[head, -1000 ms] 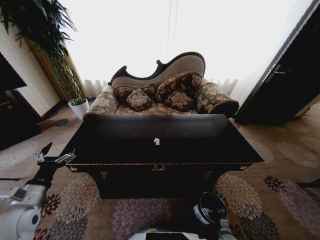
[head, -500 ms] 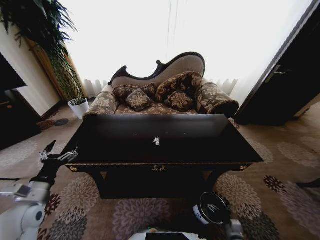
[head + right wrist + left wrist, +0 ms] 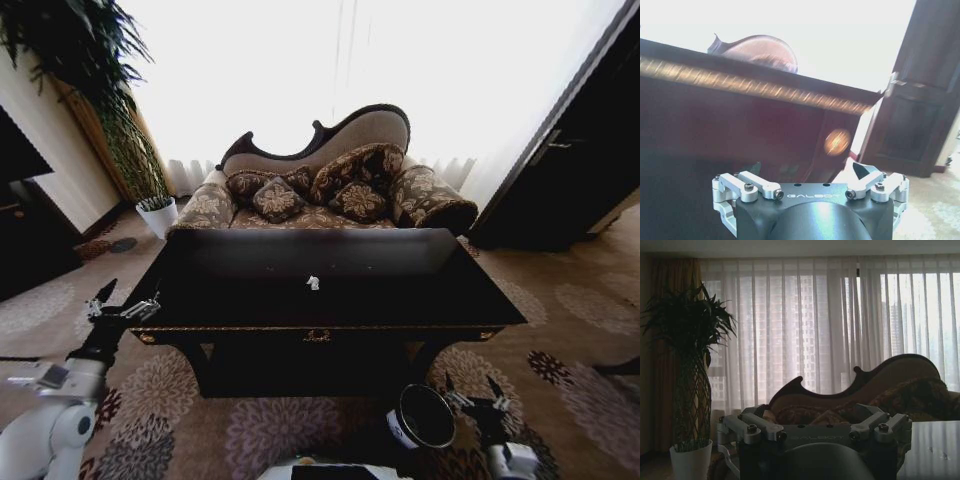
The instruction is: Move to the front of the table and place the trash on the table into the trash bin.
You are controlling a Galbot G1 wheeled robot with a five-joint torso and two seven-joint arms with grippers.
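Note:
A small crumpled white scrap of trash (image 3: 313, 283) lies near the middle of the glossy black table (image 3: 400, 290), whose gold ornament marks its front centre. The round black trash bin (image 3: 422, 417) stands on the carpet in front of the table's right leg. My left gripper (image 3: 126, 304) hangs open beside the table's front left corner, above top height. My right gripper (image 3: 470, 390) is open low down, just right of the bin; in its wrist view the right gripper (image 3: 807, 170) looks up at the table's gold-trimmed edge (image 3: 740, 75).
A sofa with patterned cushions (image 3: 330, 190) stands behind the table. A tall plant in a white pot (image 3: 157, 215) is at the back left, a dark door (image 3: 570, 160) at the right. Floral carpet surrounds the table.
My left gripper has shifted only slightly beside the table's left corner. My right gripper has come up into view to the right of the bin. The scrap has not moved.

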